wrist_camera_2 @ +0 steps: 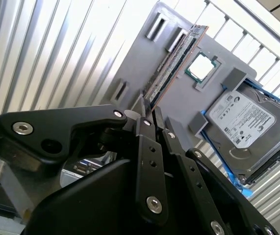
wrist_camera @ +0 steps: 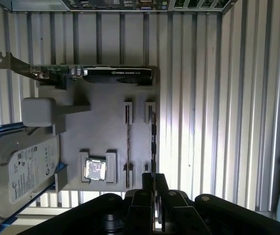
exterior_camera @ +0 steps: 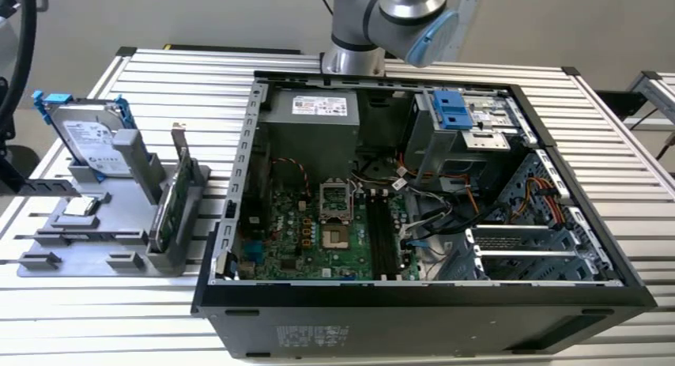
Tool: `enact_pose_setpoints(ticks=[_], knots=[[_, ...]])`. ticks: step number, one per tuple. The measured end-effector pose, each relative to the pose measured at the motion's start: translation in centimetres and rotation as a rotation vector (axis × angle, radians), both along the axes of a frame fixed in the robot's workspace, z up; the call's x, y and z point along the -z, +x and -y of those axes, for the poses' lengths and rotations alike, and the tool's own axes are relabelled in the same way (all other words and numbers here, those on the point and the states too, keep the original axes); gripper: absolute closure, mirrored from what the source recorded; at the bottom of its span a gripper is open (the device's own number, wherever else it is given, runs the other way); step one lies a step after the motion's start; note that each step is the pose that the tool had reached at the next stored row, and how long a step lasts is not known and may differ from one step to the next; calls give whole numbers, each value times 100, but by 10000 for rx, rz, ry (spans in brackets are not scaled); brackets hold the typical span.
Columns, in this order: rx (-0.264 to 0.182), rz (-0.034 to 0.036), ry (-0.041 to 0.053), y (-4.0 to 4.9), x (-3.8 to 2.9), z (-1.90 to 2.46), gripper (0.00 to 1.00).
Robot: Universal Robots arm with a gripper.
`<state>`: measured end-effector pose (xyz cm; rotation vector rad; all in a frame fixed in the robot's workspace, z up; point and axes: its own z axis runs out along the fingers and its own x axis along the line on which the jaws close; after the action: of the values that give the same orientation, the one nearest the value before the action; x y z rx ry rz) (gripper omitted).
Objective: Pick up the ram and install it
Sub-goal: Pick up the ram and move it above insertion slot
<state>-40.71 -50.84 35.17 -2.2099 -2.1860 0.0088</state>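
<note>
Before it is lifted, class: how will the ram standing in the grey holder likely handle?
The ram is a thin, narrow board, so probably stiff and light. It stands on edge in slots of the grey holder, so freed it would likely tip. Its bare components suggest it is fragile.

Computer case [exterior_camera: 422, 318], hard drive [exterior_camera: 90, 141], grey holder [exterior_camera: 116, 224]

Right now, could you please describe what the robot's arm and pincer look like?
The arm is silver-grey metal with rounded joints and a light blue cap. The pincer, seen in both wrist views, is matte black, built of hinged angular links fastened with silver screws.
</note>
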Motion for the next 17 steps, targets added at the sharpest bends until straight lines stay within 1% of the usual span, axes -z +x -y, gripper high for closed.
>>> enact_pose_setpoints(ticks=[17], knots=[[4,8,0,-4,-121,0,100]])
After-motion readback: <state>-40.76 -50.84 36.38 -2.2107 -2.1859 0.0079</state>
